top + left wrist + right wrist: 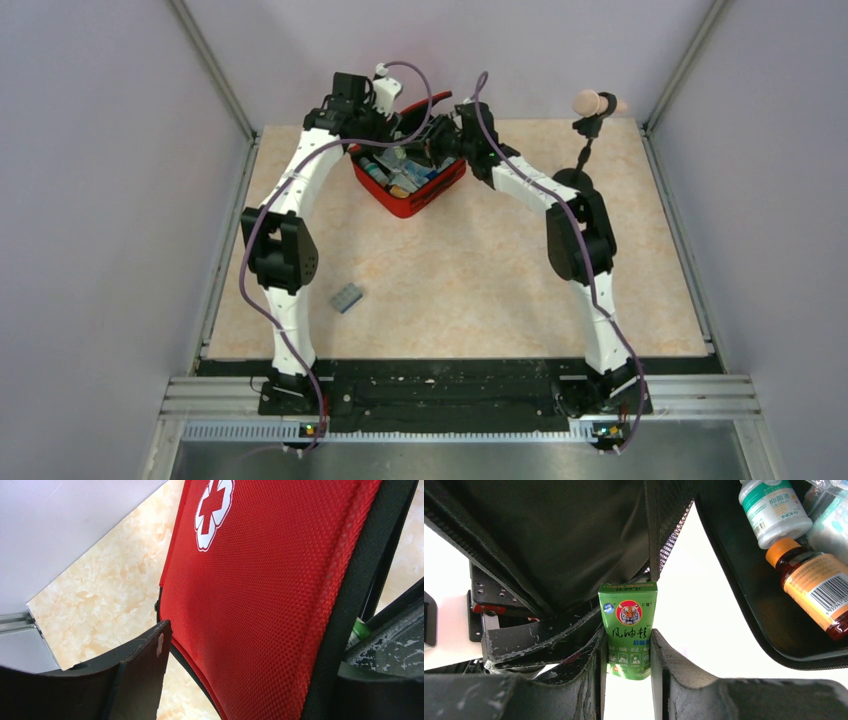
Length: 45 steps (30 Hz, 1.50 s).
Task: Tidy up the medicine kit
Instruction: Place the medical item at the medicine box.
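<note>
Two arms reach to the far middle of the table point(480, 270), where the kit point(412, 203) lies open.

1. Kit position. The kit sits on the table between the two wrists. Its base faces up and is filled with items. Its lid point(260, 580) stands raised on the far side. The outer face of the lid is red, with a white cross point(212, 510) and a black zipper edge. The lining is black.

2. Left gripper point(260, 652). The jaws are part-way apart and hold the kit by its lid. One finger point(135, 672) touches the red outer face. The other finger lies against the black inner edge.

3. Right gripper point(628, 647). The jaws are narrow and clamp the lower half of a green box point(628, 610). The box is upright and bears a tiger emblem. Its upper half stands clear of the fingers, just below the black lining of the lid. In the right wrist view, the inner finger of the left gripper shows just beside the box, pressed to the lid's edge.

4. Contents of the base. A white bottle point(774, 510) with a teal label lies in the base. An amber bottle point(816, 587) with an orange cap lies just beside it. Other items show in the top view but are too small to identify.

5. Other items. A grey block point(346, 297) lies on the table near the left arm, well apart from the kit. A black stand point(590, 105) with a pink head is at the far right edge of the table.
</note>
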Available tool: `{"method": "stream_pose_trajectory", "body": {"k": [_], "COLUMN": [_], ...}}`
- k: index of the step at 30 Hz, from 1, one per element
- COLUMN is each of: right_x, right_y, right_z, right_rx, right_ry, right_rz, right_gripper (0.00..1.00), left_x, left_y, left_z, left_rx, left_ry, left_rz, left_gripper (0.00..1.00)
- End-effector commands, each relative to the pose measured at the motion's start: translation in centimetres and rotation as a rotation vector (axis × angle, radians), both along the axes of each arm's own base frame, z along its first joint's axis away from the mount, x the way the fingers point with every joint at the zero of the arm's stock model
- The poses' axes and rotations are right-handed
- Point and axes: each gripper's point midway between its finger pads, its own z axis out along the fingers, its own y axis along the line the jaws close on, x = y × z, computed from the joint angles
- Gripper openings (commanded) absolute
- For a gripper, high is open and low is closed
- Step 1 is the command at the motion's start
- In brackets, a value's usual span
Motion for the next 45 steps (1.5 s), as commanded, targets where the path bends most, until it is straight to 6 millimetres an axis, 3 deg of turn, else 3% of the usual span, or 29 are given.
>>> {"method": "stream_pose_trajectory", "body": {"k": [1,8,11,13,18,23,28,39,42,45], "right_x": [1.2,4.0,4.8,5.1,5.2,5.0,5.6,5.5,5.6,5.5], "right_y": [0.0,0.7,0.6,0.4,0.8,0.6,0.9,0.8,0.7,0.9], "right_z": [4.4,1.6,1.1,1.0,1.4,1.4,3.0,3.2,2.7,2.8], "right_rx": [0.054,0.065,0.064,0.061,0.063,0.068,0.089,0.095,0.122,0.144], "right_ry": [-0.11,-0.074,-0.051,-0.037,-0.015,0.103,0.063,0.082,0.152,0.177], "right_rz": [-0.036,-0.093,-0.129,-0.153,-0.17,-0.219,-0.245,-0.247,-0.252,-0.244], "right_gripper": [0.02,0.06,0.18,0.21,0.22,0.44,0.47,0.49,0.59,0.61], "left_x": [-0.1,-0.6,-0.9,-1.1,-1.4,-1.5,-1.5,-1.6,-1.6,-1.6], "left_y": [0.6,0.3,0.1,-0.1,-0.5,-0.8,-0.9,-0.7,-0.6,-0.4], "left_z": [-1.0,-0.8,-0.9,-1.0,-1.5,-1.5,-1.5,-0.8,-0.5,-0.2], "left_rx": [-0.014,-0.036,-0.046,-0.057,-0.074,-0.09,-0.088,-0.084,-0.082,-0.073], "left_ry": [0.047,0.062,0.074,0.082,0.102,0.104,0.104,0.087,0.08,0.069], "left_rz": [0.011,0.004,0.002,-0.001,-0.002,-0.012,-0.013,-0.011,-0.014,-0.017], "left_gripper": [0.72,0.72,0.72,0.71,0.71,0.7,0.7,0.7,0.7,0.69]}}
